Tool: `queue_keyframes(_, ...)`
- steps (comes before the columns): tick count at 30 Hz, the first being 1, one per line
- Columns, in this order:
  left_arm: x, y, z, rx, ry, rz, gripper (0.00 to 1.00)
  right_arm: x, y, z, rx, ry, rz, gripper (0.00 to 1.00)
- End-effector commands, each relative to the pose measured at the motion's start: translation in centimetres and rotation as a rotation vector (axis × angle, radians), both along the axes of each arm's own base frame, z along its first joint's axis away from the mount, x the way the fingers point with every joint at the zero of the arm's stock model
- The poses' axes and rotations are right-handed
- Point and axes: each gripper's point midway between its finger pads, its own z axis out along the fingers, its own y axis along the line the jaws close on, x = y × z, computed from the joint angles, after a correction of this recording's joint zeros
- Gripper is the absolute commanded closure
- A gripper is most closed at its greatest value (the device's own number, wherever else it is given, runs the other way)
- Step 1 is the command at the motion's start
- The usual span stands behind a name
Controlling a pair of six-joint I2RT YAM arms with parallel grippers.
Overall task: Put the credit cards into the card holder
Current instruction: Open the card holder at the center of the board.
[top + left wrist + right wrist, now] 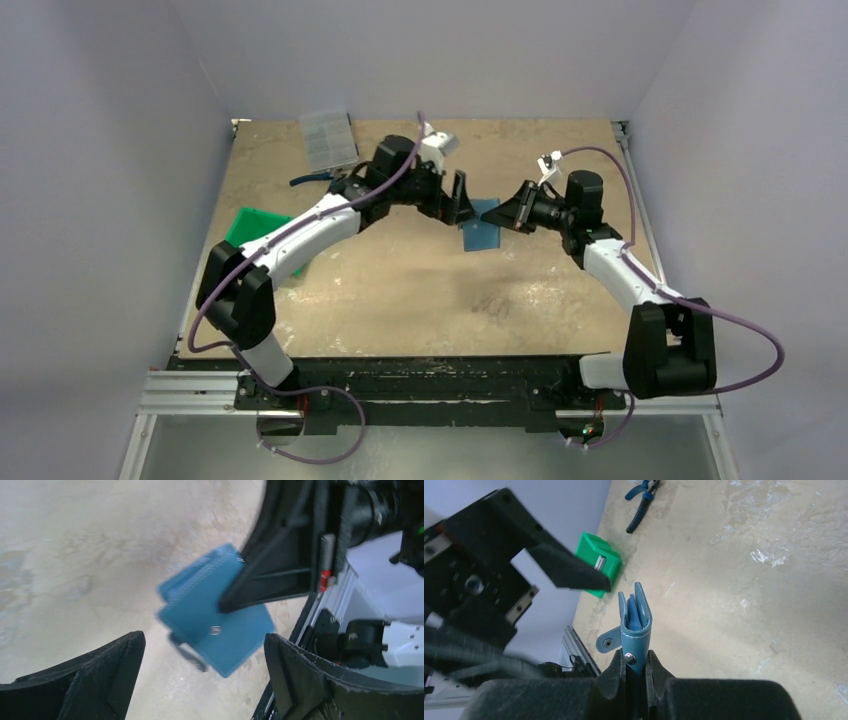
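Pinching the teal-blue card holder (634, 622) by its lower edge, the right claw (636, 661) has its jaws drawn narrow on it, just below the small metal stud. The card holder stands on edge in that grip, its leaves parted slightly at the top and its clasp tab (606, 642) hanging out to the left. In the overhead view it sits at the centre of the frame, over the middle of the counter (400, 290), between the two claws. The left claw (462, 197) is just left of it, jaws spread wide and holding nothing. In its own wrist view the black fingers (100, 675) frame the card holder from the lower corners without touching it. Farther off, at the left of the overhead frame, a green tray (246, 226) lies partly under the left arm. Blue-handled pliers (310, 180) lie beyond it, and a clear compartment box (328, 138) rests near the counter's far edge, upper left.
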Motion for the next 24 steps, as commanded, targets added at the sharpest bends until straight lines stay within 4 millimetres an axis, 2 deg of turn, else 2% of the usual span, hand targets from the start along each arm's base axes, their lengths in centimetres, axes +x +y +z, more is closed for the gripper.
queue_keyframes(1,-1.8,-2.1,-1.2,0.148,-0.072,-0.042,0.09,-0.2,-0.2,3.0,-0.045,-0.122,0.017,1.00)
queue_keyframes(4,-0.9,-1.4,-2.4,0.211,-0.069,0.000,0.21,-0.5,-0.5,3.4,-0.062,-0.138,0.009,1.00)
queue_keyframes(6,-1.1,-1.5,-2.4,0.211,-0.072,-0.010,0.24,-0.4,-0.6,3.4,-0.069,-0.138,-0.002,1.00)
queue_keyframes(13,-0.3,-0.5,-3.2,0.276,-0.054,0.037,0.22,0.5,-0.6,3.8,-0.085,-0.131,-0.006,1.00)
queue_keyframes(16,-0.4,-0.8,-3.6,0.265,-0.035,0.011,0.24,0.8,-0.6,3.9,-0.079,-0.125,-0.010,1.00)
queue_keyframes(18,-0.5,-0.9,-3.3,0.231,-0.017,-0.020,0.20,0.8,-0.4,4.1,-0.067,-0.125,-0.004,1.00)
queue_keyframes(21,-0.6,-0.9,-1.6,0.098,0.026,-0.091,0.17,0.8,-0.3,4.1,-0.065,-0.127,0.008,1.00)
queue_keyframes(23,-1.3,-1.2,-0.4,-0.009,0.078,-0.160,0.21,0.9,-0.3,3.9,-0.071,-0.129,0.021,1.00)
queue_keyframes(24,-1.1,-1.1,-0.2,-0.034,0.098,-0.161,0.27,1.0,-0.2,3.8,-0.073,-0.132,0.030,1.00)
